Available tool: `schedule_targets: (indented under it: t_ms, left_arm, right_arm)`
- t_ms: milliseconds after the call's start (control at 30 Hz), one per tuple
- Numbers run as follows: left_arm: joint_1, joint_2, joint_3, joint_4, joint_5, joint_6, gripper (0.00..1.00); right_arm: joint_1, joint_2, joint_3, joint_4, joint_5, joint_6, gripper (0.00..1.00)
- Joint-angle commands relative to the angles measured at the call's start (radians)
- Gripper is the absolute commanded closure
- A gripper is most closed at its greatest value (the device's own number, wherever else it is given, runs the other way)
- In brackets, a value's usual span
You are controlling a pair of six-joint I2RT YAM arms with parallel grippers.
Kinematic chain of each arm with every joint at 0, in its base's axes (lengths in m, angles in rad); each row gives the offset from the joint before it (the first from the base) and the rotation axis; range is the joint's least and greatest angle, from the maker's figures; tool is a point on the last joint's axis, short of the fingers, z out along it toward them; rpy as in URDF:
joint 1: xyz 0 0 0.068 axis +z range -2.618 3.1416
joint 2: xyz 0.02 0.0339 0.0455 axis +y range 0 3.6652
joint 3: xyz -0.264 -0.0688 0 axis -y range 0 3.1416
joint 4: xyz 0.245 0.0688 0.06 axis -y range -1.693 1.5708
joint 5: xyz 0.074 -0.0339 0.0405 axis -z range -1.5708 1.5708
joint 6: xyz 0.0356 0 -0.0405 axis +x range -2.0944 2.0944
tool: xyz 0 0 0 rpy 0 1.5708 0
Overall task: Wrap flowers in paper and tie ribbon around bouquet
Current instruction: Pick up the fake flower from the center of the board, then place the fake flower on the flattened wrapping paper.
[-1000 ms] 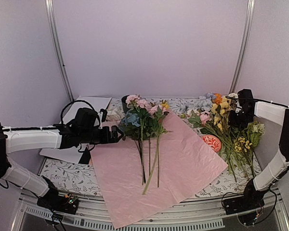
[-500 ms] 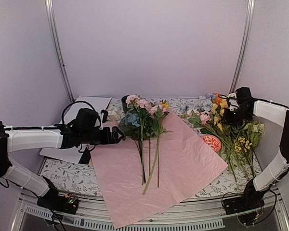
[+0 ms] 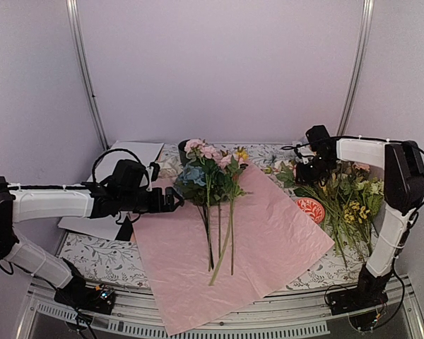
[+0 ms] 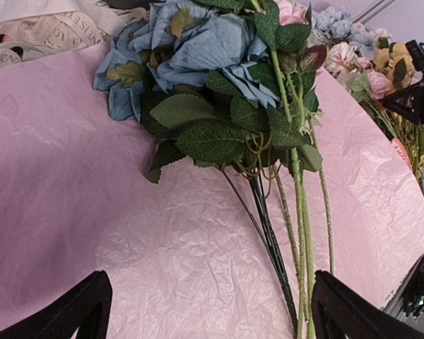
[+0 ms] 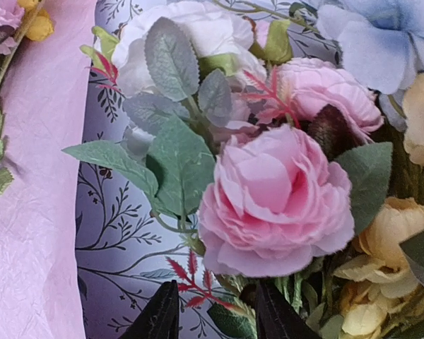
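Left wrist view: left claw (image 4: 210,296) gapes wide by the flowers (image 4: 198,53); right claw (image 5: 215,311) seems narrowly parted.

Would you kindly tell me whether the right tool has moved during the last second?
Yes. In the top view the right tool has swung left, from right of the red dish to directly behind it, closer to the paper.

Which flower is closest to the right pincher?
The big pink bloom, just above the right gripper's fingertips. The white bloom and the blue bloom sit farther away, beyond it.
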Motion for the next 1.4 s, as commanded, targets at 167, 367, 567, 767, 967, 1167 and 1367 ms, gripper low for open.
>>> schedule_targets:
  t_ms: [167,367,567,767,967,1167,1367]
  left_arm:
    - [0.013,0.011,0.028,-0.002,0.011,0.021,0.01]
    - [0.013,0.009,0.028,-0.002,0.009,0.025,0.01]
    - [0.015,0.011,0.031,-0.004,0.011,0.026,0.01]
    - [0.015,0.0,0.027,-0.007,0.002,0.026,0.01]
    - [0.015,-0.006,0.027,-0.005,0.003,0.026,0.01]
    - [0.015,-0.014,0.027,-0.01,-0.004,0.031,0.01]
    - [0.016,-0.022,0.022,-0.007,-0.005,0.033,0.01]
  right_arm:
    - [0.047,0.126,0.106,-0.097,0.185,-0.061,0.64]
    - [0.059,0.122,0.116,-0.102,0.272,-0.085,0.81]
    - [0.059,0.035,0.101,-0.065,0.327,-0.108,1.0]
    - [0.059,-0.156,0.07,0.021,0.457,-0.108,1.0]
    - [0.051,-0.346,0.032,0.108,0.669,-0.084,1.0]
    - [-0.016,-0.613,-0.027,0.291,0.65,-0.028,1.0]
    - [-0.063,-0.933,-0.243,0.745,0.492,-0.039,1.0]
